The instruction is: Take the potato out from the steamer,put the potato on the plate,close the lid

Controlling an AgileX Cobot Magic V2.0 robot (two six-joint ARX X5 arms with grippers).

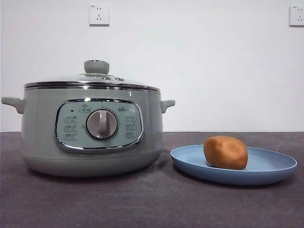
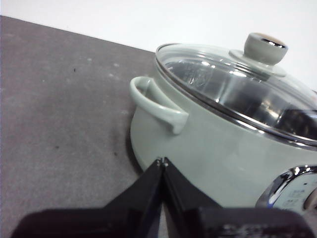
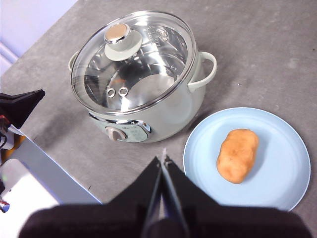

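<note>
Front view, nearest first: grey surface [image 1: 142, 204] stretching across the foreground. Sitting on it to the right, plate [image 1: 266, 166], light blue and shallow, carrying potato [image 1: 226, 152] left of its middle. Standing just beside the plate on the left, steamer [image 1: 92, 128], sage green, showing its control panel with grey knob [image 1: 101, 124] to the camera. Resting on the chrome rim, lid [image 1: 92, 80], closed, with its green knob up. Hanging on the white wall behind, two sockets [image 1: 99, 14]. No arm showing here.

Right wrist view, looking down from well above: right gripper [image 3: 163, 159] hovering over the surface between steamer [image 3: 143, 99] and plate [image 3: 247, 158], touching neither. Fingers [image 3: 174, 182] pressing together at the tips, gripping nothing. Lying on the plate, potato [image 3: 238, 155], orange-brown, lengthwise, clear of the rim. Covering the pot fully, lid [image 3: 132, 62], letting the bare metal inside show through the glass. Poking in at the side edge, a second black tip [image 3: 22, 106], apart from the steamer.

Left wrist view: left gripper [image 2: 162, 161] hanging low just beside the steamer wall [image 2: 208, 148], below a side handle [image 2: 158, 105]. Fingers [image 2: 146, 186] meeting at the tips, clasping nothing. Seated on the rim beyond, lid [image 2: 237, 84].
</note>
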